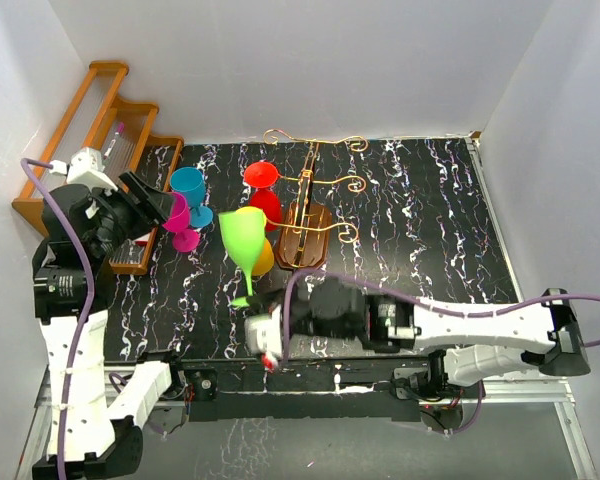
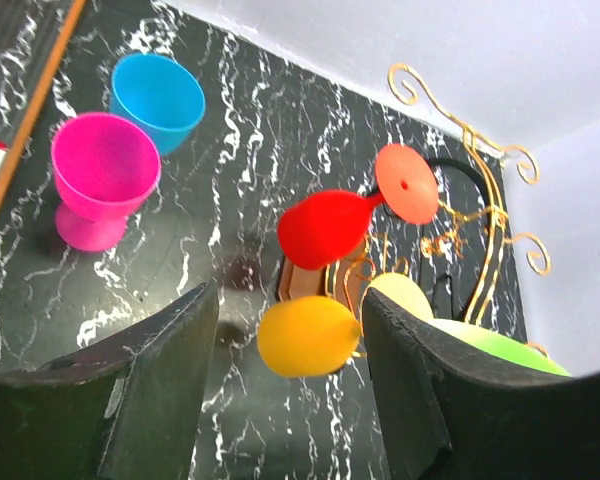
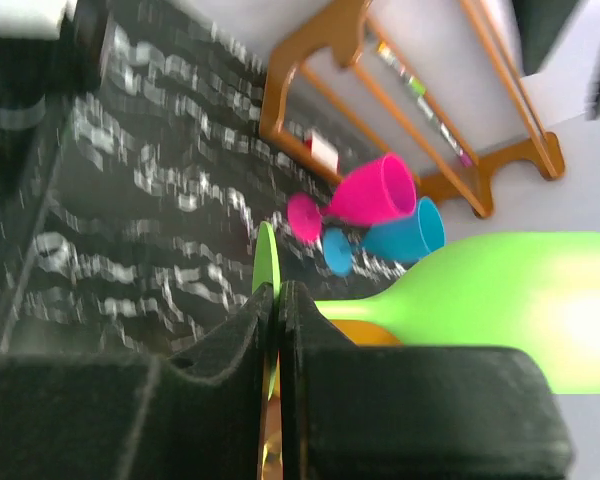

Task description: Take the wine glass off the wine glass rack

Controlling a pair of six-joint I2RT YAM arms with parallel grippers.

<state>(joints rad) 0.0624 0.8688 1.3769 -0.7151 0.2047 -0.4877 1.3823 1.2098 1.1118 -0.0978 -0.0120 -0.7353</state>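
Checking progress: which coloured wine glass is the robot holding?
The lime-green wine glass, clamped in the right hand. The red glass and yellow glass are on the rack; the pink glass and blue glass stand on the table.

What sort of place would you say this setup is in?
Probably a robotics lab test cell, not a home: plain white walls box in a black marbled table, and the props look staged, with bright plastic glasses beside a wine glass rack and the green wine glass in the right gripper.

Left pincer [image 2: 288, 300] gapes halfway (arm raised), right pincer [image 3: 278, 300], arm stretched low, clamps the wine glass [image 3: 500, 300] stem.
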